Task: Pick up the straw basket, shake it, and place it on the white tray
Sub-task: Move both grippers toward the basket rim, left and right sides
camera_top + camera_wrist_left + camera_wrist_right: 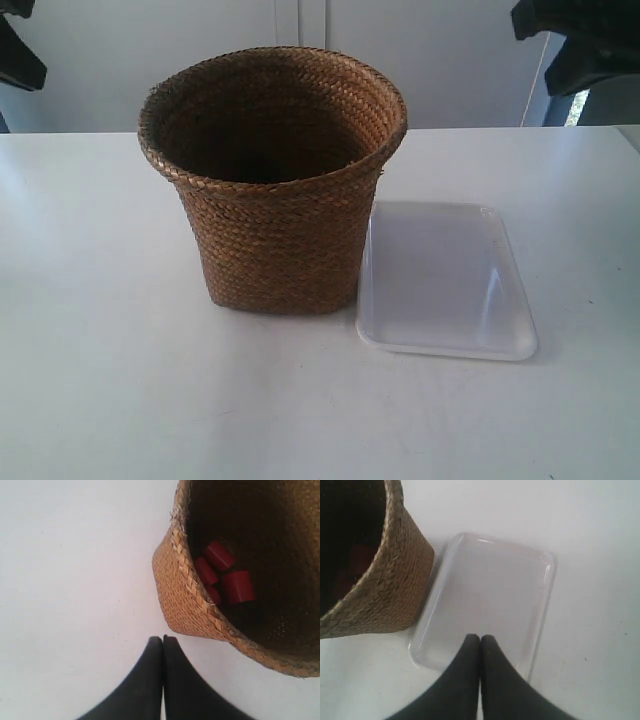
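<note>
The straw basket (280, 250) stands upright on the white worktop (120, 380), about midway between its side edges and nearer to the far edge than to the front one. On its bottom lie several short red cylinders (235, 586) (at least four, close together). The white tray (445, 280) lies flat just beside the basket's base, partly under the flared rim; whether the two touch, I cannot tell. The tray holds nothing.

The worktop is bare in front of both things and toward both side edges.

The left gripper (162, 640) hangs above bare worktop just beside the basket's wall, its two black fingers pressed together with nothing between them. The right gripper (480, 639) hangs over one short end of the tray, its fingers also together and holding nothing. In the exterior view only dark parts of the arms show at the upper corners.
</note>
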Robot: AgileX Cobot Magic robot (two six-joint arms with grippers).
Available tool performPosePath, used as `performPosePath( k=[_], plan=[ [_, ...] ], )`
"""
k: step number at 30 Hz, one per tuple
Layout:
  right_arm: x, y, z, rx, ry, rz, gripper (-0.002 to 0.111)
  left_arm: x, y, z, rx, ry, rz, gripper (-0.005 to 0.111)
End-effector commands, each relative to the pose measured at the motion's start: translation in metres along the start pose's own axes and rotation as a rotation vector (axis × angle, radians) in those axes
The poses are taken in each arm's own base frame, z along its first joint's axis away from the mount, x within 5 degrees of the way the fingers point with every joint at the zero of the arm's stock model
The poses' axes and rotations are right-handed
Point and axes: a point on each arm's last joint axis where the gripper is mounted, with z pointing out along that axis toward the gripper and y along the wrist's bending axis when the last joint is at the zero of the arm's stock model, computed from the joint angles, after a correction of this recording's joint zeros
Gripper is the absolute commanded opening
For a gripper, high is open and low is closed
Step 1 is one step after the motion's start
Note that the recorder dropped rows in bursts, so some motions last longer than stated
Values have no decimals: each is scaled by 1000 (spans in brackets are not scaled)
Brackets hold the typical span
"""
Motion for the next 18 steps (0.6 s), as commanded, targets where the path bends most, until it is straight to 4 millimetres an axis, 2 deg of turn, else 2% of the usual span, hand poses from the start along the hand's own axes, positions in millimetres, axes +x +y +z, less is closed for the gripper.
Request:
performPosePath(
  k=[1, 3, 5, 7, 9, 11, 18],
  plan=[
    [-2, 2, 11, -40, 41, 14, 10, -3, -3, 4, 72, 26, -44, 9],
    [-2, 4, 16, -62, 62, 29, 20, -4, -3, 8, 82, 31, -52, 18],
    [-3, 7, 21, -107, 66, 57, 36, -4, -2, 12, 99, 44, -64, 30],
    [-7, 12, 20, -157, 21, 92, 51, -5, -4, 15, 127, 48, -65, 43],
    [-15, 14, 20, -190, -59, 123, 59, -5, -5, 14, 130, 47, -54, 51],
    [-18, 16, 19, -218, -87, 157, 60, -6, -5, 14, 129, 34, -40, 54],
    [-31, 19, 15, -271, -225, 237, 60, -14, -3, 13, 102, -62, -52, 55]
  ],
)
